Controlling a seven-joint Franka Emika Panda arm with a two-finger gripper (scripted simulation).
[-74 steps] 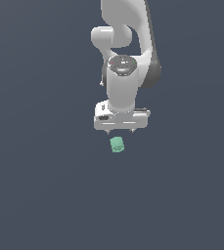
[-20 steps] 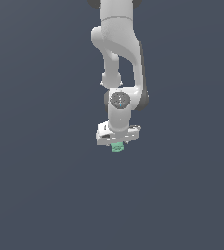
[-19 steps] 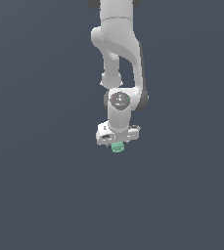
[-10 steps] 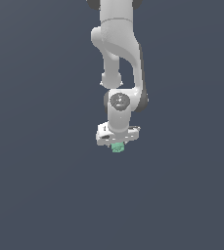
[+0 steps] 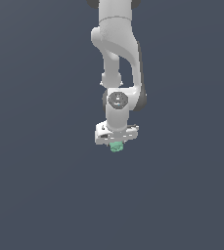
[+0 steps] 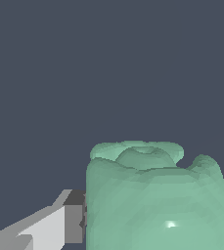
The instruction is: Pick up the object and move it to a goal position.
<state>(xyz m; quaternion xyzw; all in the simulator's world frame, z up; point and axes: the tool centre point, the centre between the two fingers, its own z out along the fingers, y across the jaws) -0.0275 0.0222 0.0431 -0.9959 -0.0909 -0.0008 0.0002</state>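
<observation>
The object (image 5: 116, 147), a small mint-green stubby cylinder, sits just under the white hand of my gripper (image 5: 116, 145) in the exterior view, with only its lower part showing below the hand. In the wrist view the object (image 6: 155, 195) fills the space between the fingers. One grey and white finger (image 6: 50, 227) presses against one of its sides, and the edge of the other finger shows at the opposite side. The gripper (image 6: 157, 222) is shut on the object. The arm reaches straight down from above.
A plain dark blue-grey surface (image 5: 40, 195) surrounds the arm on every side. No other objects, containers or edges show in either view.
Since 3.7 s ago the gripper has dropped onto the object, which then stood apart below it. Over the last second almost nothing has moved.
</observation>
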